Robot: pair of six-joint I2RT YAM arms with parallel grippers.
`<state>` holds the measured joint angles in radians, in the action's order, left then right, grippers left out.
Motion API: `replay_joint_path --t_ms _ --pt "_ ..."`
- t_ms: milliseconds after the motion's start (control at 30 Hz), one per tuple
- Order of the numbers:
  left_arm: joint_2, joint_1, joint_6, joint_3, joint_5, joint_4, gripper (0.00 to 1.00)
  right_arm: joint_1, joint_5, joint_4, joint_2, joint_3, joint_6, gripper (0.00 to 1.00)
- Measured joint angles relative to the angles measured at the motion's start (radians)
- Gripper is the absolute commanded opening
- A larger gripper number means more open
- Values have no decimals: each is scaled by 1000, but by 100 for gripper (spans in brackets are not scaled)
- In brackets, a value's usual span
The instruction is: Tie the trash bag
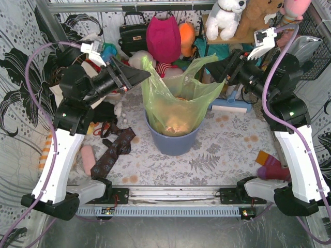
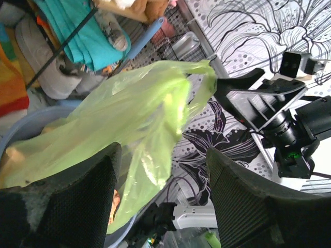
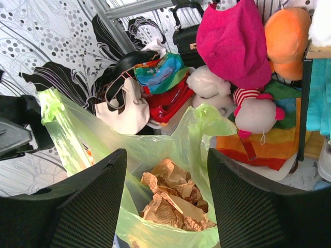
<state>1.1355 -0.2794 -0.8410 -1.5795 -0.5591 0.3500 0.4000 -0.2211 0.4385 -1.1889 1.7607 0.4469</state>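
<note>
The trash bag (image 1: 178, 98) is thin lime-green plastic and stands in the round blue-grey bin (image 1: 173, 140), mouth open, with two corner flaps sticking up. Crumpled brown paper (image 3: 176, 201) lies inside it. My left gripper (image 1: 138, 77) hovers at the bag's left flap, jaws open. In the left wrist view the green film (image 2: 129, 108) hangs loose beyond the gap, nearer the left finger (image 2: 72, 206). My right gripper (image 1: 217, 70) is at the right flap, also open. Its fingers (image 3: 88, 206) frame the bag's mouth (image 3: 155, 150) from above and grip nothing.
Plush toys, a pink hat (image 1: 163, 36) and a black handbag (image 1: 132, 33) crowd the back. A cream tote bag (image 3: 124, 106) lies behind my left arm. A dark patterned cloth (image 1: 114, 150) and a pink item (image 1: 88, 157) lie front left, a purple and orange toy (image 1: 271, 168) front right.
</note>
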Motion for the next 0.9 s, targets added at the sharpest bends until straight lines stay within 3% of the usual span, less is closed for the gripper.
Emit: replay_joint_path --t_ms 200,500,800,900 --pt "12 -18 -64 94 -32 -72 78 0 6 18 3 0 0 64" --pt "21 -92 -89 97 -32 -151 78 0 9 19 5 0 0 66" --pt "51 -92 -94 96 -22 -199 52 0 59 85 8 -1 -13 60" --pt "60 -94 -104 95 -25 -215 38 0 84 103 12 -1 -26 47"
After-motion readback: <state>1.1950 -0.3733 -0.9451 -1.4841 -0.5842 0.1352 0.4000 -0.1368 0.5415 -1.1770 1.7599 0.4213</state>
